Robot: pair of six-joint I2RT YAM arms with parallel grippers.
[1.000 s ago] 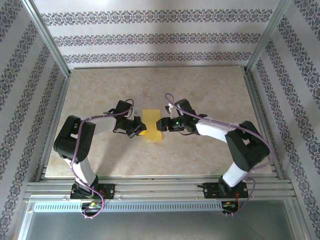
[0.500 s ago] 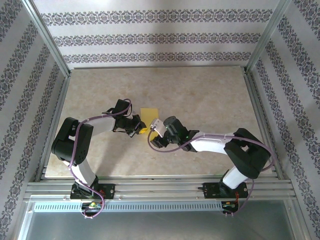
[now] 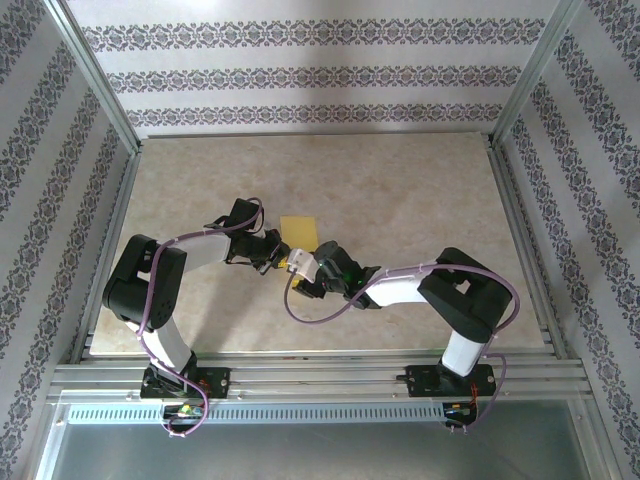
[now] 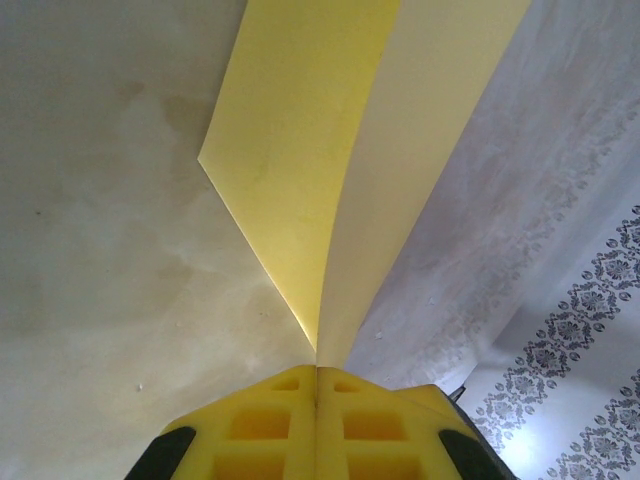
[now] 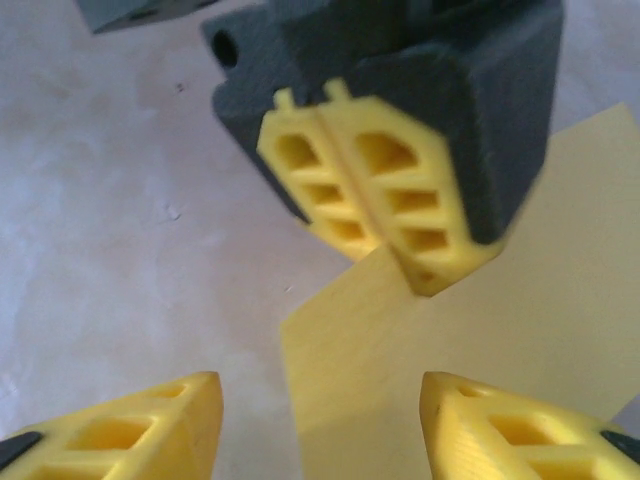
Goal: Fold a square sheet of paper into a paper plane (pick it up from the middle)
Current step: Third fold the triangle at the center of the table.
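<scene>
Paper point(image 4: 300, 150) in L end effector point(image 4: 317, 372) (pinched)

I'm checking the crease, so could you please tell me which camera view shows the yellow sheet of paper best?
Left wrist: the sheet of paper spreads in two flaps from the shut left tool, crease plain. Right wrist, blurred, shows part of it by the open right tool. Top external gives a small distant patch.
</scene>
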